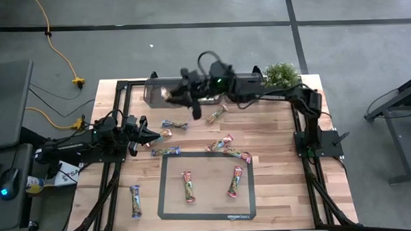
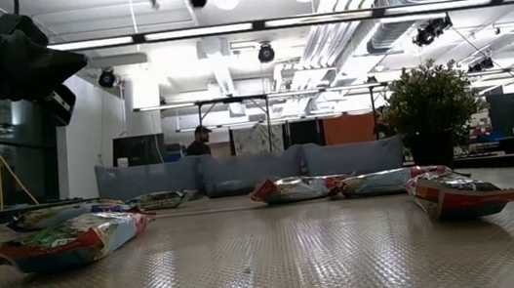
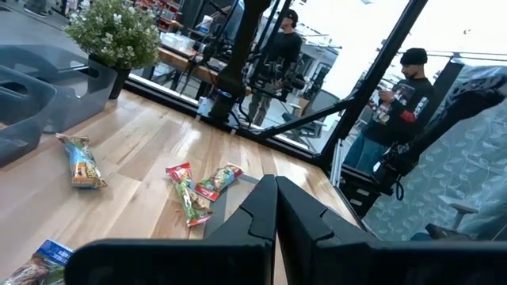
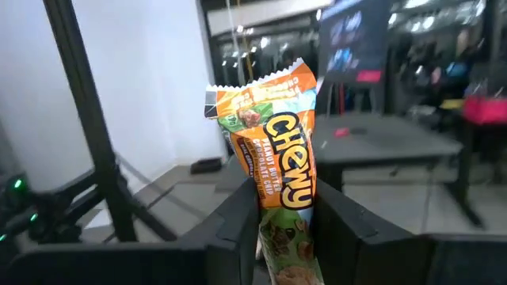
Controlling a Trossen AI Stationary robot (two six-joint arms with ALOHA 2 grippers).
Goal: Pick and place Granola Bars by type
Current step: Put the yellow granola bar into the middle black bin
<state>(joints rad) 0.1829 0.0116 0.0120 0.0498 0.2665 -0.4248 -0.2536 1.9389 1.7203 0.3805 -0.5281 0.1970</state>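
Note:
My right gripper reaches across the far side of the table toward its left and is shut on an orange-and-green granola bar, held over the grey bin. My left gripper is shut and hovers at the table's left, just short of a bar; in the left wrist view its fingers touch nothing. Other bars lie flat on the wood: a blue one, one at the far middle, and a pair. Two more lie on the dark-edged mat. My right gripper pinches the orange bar between its two fingers at the green lower half. The fingers lie roughly level, coming from the table's right, along the bar. The bar is lifted clear, and its orange crimped end sticks out past the fingertips.
A potted plant stands at the far right corner. One bar lies near the table's left near corner, another beside the mat's far left corner. People stand in the room beyond the table. Bare wood lies right of the mat.

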